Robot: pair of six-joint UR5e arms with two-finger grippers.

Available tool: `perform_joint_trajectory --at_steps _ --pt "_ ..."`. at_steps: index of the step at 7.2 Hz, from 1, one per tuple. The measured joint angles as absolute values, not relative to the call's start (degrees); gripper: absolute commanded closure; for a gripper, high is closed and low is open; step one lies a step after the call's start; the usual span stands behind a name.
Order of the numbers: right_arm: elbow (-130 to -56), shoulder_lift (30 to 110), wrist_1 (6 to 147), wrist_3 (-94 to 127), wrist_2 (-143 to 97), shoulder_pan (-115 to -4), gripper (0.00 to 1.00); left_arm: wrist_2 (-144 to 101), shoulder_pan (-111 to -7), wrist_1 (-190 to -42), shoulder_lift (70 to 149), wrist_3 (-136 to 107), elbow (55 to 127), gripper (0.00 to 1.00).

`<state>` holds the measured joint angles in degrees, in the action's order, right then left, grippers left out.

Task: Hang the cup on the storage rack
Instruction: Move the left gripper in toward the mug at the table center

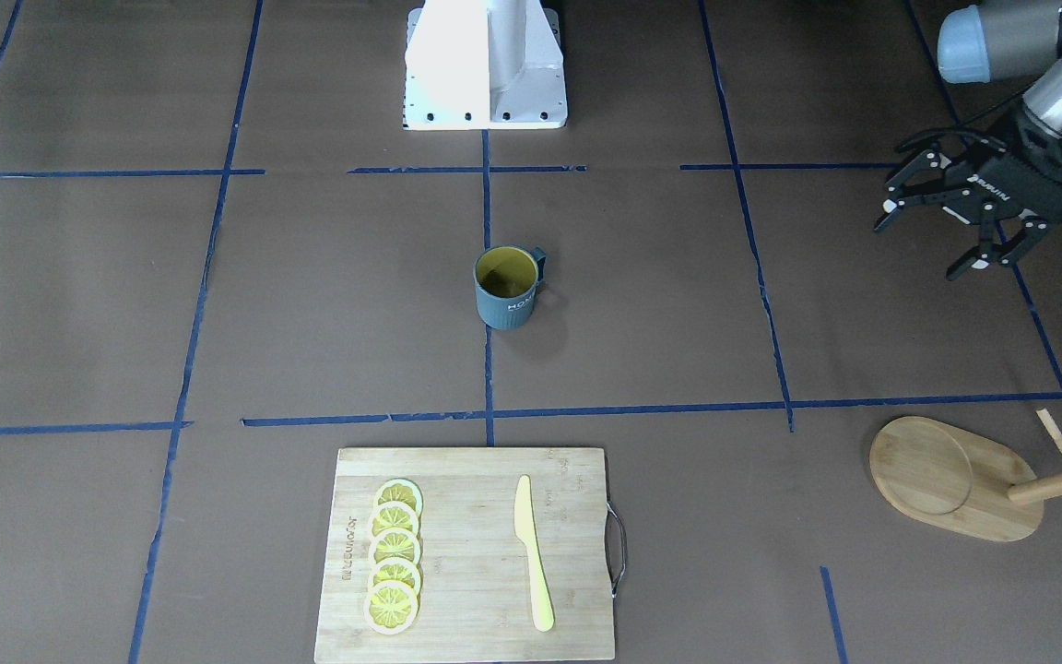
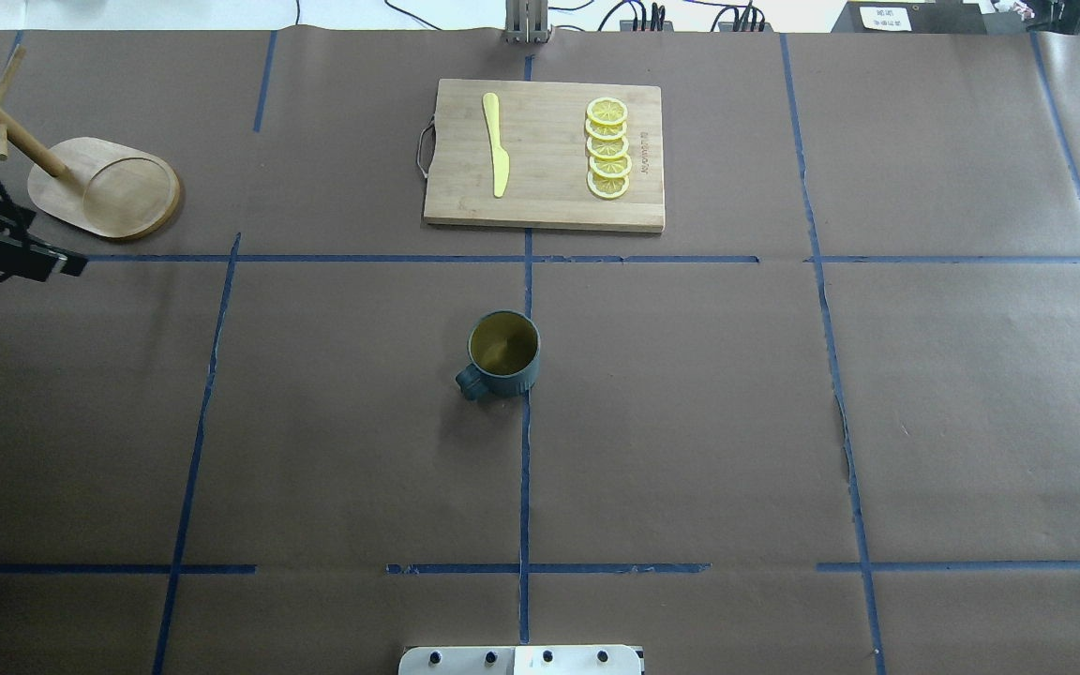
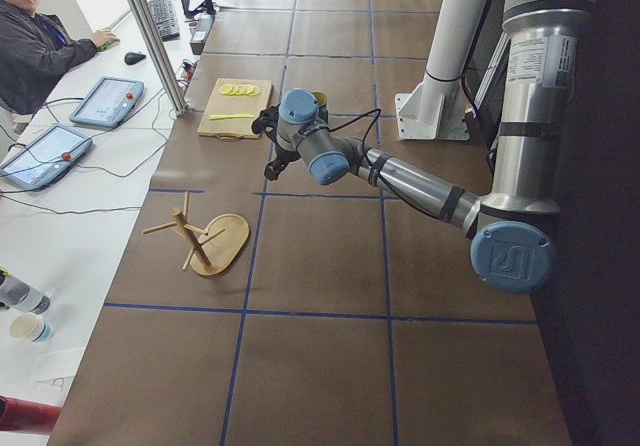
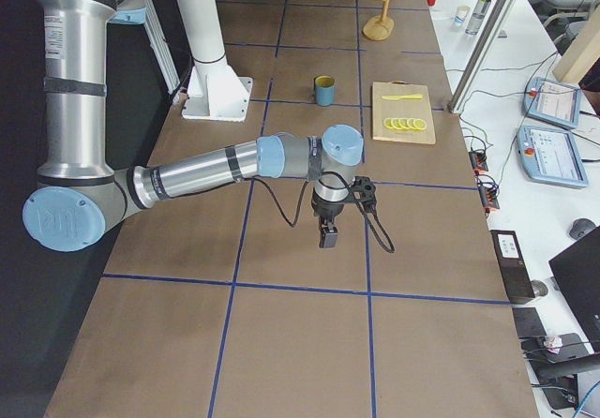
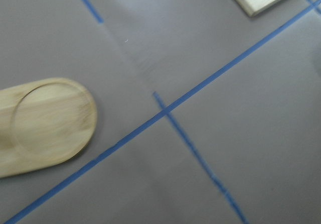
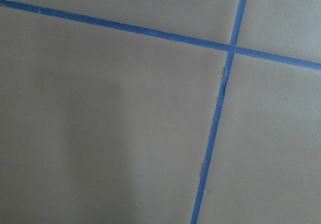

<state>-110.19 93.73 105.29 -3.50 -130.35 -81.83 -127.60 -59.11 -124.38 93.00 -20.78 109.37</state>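
My left gripper [image 1: 923, 242] hangs wide open and empty, near the rack [image 1: 946, 480]. 1 cup [image 1: 506, 288] stands upright mid-table, well apart. My right gripper [image 4: 326, 235]: wide open.

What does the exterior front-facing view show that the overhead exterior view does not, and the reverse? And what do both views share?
Only the front-facing view shows the left pincer whole, fingers spread open, and the white lettering on the cup. Only the overhead view shows cables beyond the table's far edge. Both show the upright cup mid-table, the storage rack, the cutting board with lemon slices and a yellow knife, and the robot's base.
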Motion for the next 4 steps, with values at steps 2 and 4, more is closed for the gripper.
perform_joint_trajectory --at_steps 2,4 --pt "-110.0 93.5 105.3 -3.5 -130.3 -81.8 0.00 -116.8 -48.6 -131.3 97.1 -25.7 107.8 0.00" --pt "-110.0 93.4 105.3 -3.4 -130.3 -81.8 0.00 -109.0 -40.8 -141.6 101.6 -29.9 101.3 0.00"
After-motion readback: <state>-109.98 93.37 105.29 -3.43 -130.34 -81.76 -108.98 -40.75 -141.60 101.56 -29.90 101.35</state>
